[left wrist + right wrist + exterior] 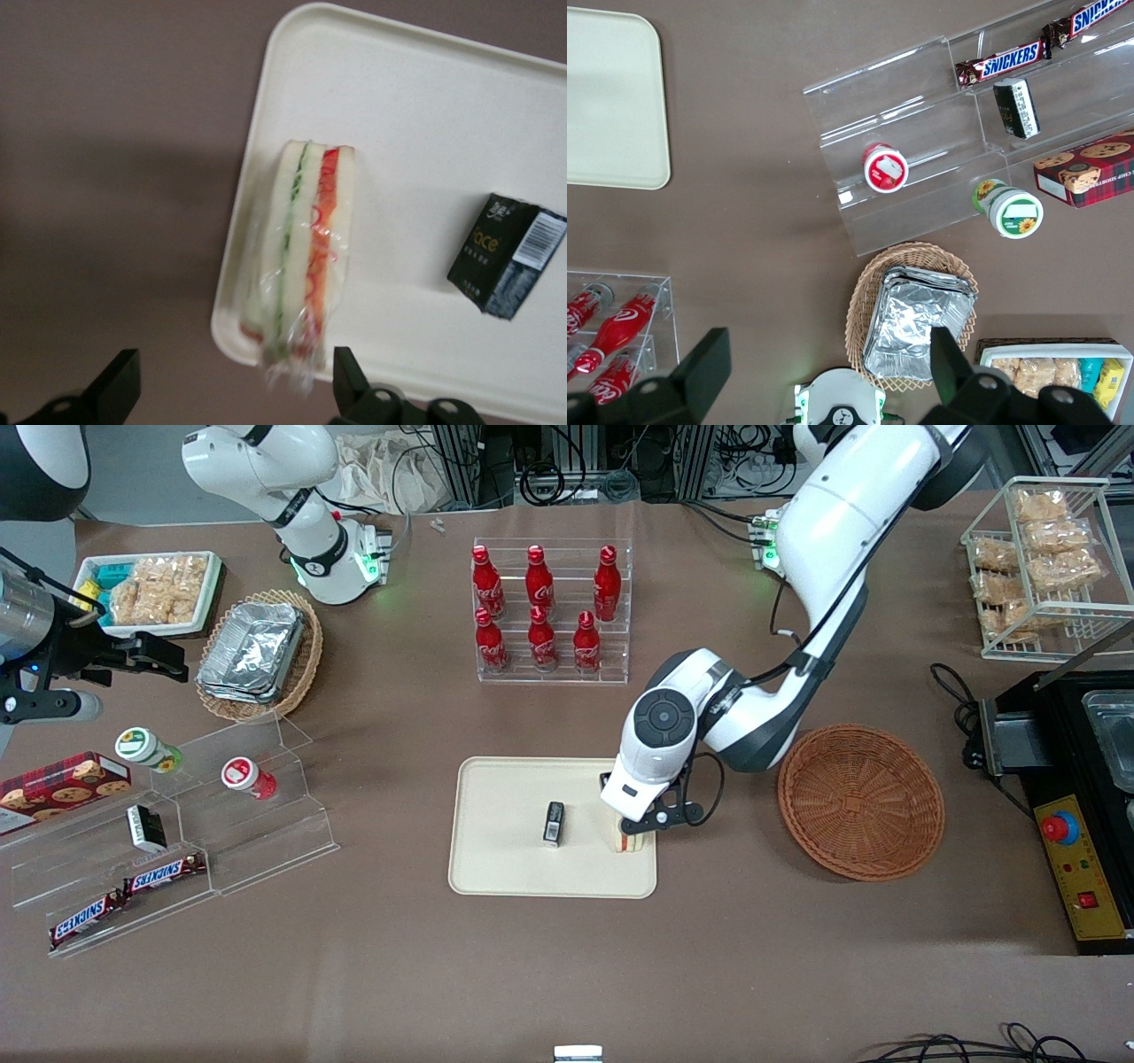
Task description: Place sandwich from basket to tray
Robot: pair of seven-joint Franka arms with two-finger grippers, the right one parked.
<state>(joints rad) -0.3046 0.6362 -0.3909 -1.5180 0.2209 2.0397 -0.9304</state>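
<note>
The wrapped sandwich (306, 257) rests on the cream tray (425, 115), at the tray's edge toward the wicker basket (859, 802), which now holds nothing; the gripper (232, 390) hangs directly above it, jaws spread wide and released, touching nothing; the wedge's long axis runs between the fingertips (120, 376), straight away from the jaws; a small black box (507, 255) lies well apart, off to one side; judged placed, lifting clear remains.
</note>
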